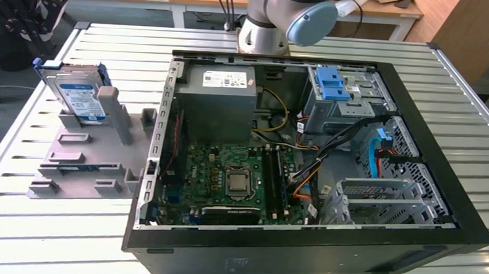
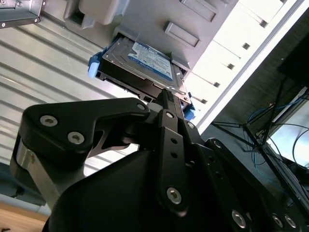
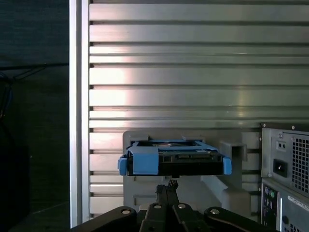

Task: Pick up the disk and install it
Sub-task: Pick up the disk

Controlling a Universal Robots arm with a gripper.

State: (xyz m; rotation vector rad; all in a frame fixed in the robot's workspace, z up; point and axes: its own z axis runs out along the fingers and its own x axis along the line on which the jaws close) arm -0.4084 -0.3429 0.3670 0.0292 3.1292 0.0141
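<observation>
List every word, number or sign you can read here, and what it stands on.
None can be read.
Blue-and-white label on the disk: too small to read.
White sticker on the power-supply box: too small to read.
Markings on the motherboard: too small to read.

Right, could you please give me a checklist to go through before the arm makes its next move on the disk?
1. Disk seated on edge in the grey holder: ok.
2. Blue carrier fitted around the disk: ok.
3. Gripper apart from the disk, holding nothing: ok.
4. Jaws open enough to take the disk: not ok, they are shut.
5. Computer case open on its upper side: ok.
6. Drive cage bay free inside: cannot tell.
</observation>
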